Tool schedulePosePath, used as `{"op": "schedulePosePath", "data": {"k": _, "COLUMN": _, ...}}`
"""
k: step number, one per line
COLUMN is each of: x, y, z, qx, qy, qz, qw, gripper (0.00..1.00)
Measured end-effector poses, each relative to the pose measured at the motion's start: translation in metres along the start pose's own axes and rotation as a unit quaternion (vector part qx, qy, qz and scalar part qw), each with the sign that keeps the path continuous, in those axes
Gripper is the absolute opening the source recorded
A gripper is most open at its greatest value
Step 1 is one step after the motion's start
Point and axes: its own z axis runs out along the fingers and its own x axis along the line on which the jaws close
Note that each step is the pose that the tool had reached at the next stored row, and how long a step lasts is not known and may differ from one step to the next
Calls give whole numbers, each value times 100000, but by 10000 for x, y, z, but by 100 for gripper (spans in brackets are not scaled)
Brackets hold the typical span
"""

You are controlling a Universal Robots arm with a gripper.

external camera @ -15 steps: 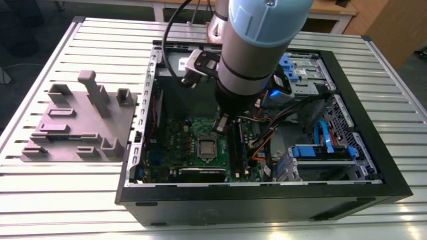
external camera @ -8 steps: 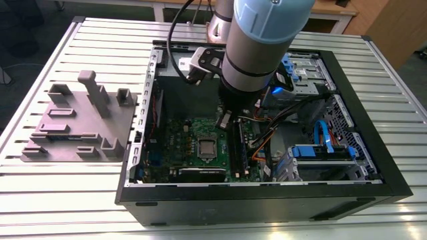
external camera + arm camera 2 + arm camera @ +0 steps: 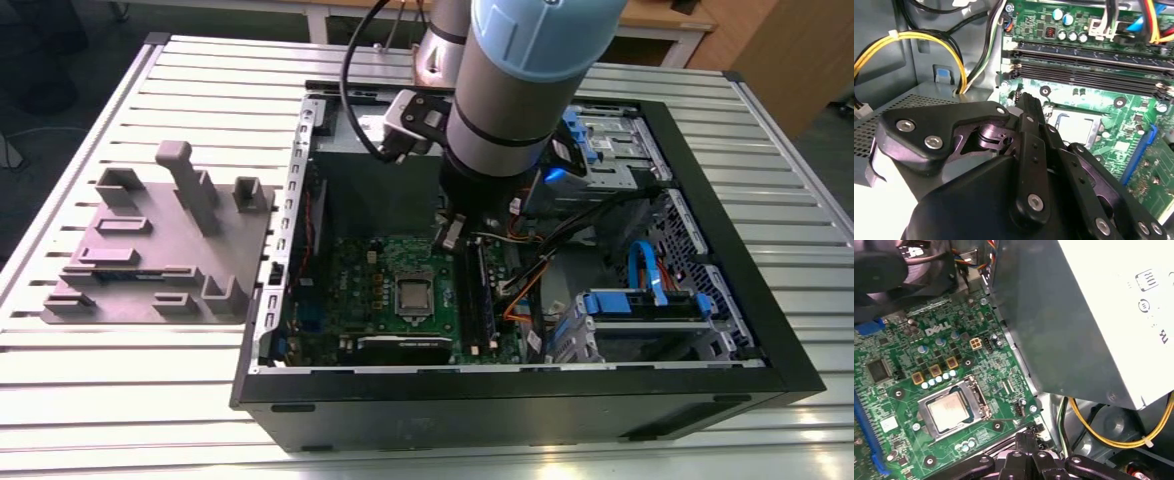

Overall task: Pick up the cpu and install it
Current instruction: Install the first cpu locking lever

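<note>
Gripper (image 3: 1030,437) jaws stand together near the motherboard (image 3: 904,350) edge; you see the cpu (image 3: 949,410), square with silver-grey top, seated in its socket (image 3: 977,392), inside the computer case (image 3: 534,405) on a slatted table (image 3: 134,400)

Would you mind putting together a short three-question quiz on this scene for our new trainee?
1. True or false: the cpu sits in the socket on the motherboard.
2. In the exterior view, on which side of the computer case does the grey fixture plate stand?
3. Where is the gripper? A) inside the open computer case, over the motherboard; B) over the fixture plate; C) over a toolbox.
Key: 1 true; 2 the exterior view's left; 3 A.
</note>
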Motion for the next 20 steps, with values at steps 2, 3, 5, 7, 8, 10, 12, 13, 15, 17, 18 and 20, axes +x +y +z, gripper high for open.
{"op": "schedulePosePath", "data": {"k": 2, "x": -21, "y": 10, "z": 18, "qx": -1, "qy": -9, "qz": -2, "qw": 100000, "gripper": 10}}
{"op": "schedulePosePath", "data": {"k": 3, "x": -31, "y": 15, "z": 25, "qx": -2, "qy": -10, "qz": -1, "qw": 100000, "gripper": 10}}
{"op": "schedulePosePath", "data": {"k": 5, "x": -49, "y": 24, "z": 40, "qx": -7, "qy": -19, "qz": -3, "qw": 100000, "gripper": 10}}
{"op": "schedulePosePath", "data": {"k": 7, "x": -57, "y": 27, "z": 56, "qx": -10, "qy": -29, "qz": -6, "qw": 100000, "gripper": 10}}
{"op": "schedulePosePath", "data": {"k": 8, "x": -59, "y": 30, "z": 65, "qx": -11, "qy": -27, "qz": -2, "qw": 100000, "gripper": 10}}
{"op": "schedulePosePath", "data": {"k": 10, "x": -66, "y": 37, "z": 80, "qx": -12, "qy": -25, "qz": 1, "qw": 100000, "gripper": 10}}
{"op": "schedulePosePath", "data": {"k": 12, "x": -78, "y": 49, "z": 93, "qx": -12, "qy": -27, "qz": -1, "qw": 100000, "gripper": 10}}
{"op": "schedulePosePath", "data": {"k": 13, "x": -84, "y": 58, "z": 99, "qx": -15, "qy": -35, "qz": -4, "qw": 100000, "gripper": 10}}
{"op": "schedulePosePath", "data": {"k": 15, "x": -82, "y": 78, "z": 107, "qx": -26, "qy": -32, "qz": -56, "qw": 100000, "gripper": 10}}
{"op": "schedulePosePath", "data": {"k": 17, "x": -73, "y": 99, "z": 108, "qx": -39, "qy": 5, "qz": -176, "qw": 100000, "gripper": 10}}
{"op": "schedulePosePath", "data": {"k": 18, "x": -70, "y": 106, "z": 107, "qx": -39, "qy": 33, "qz": -230, "qw": 100000, "gripper": 10}}
{"op": "schedulePosePath", "data": {"k": 20, "x": -69, "y": 107, "z": 109, "qx": 16, "qy": 261, "qz": -301, "qw": 99999, "gripper": 10}}
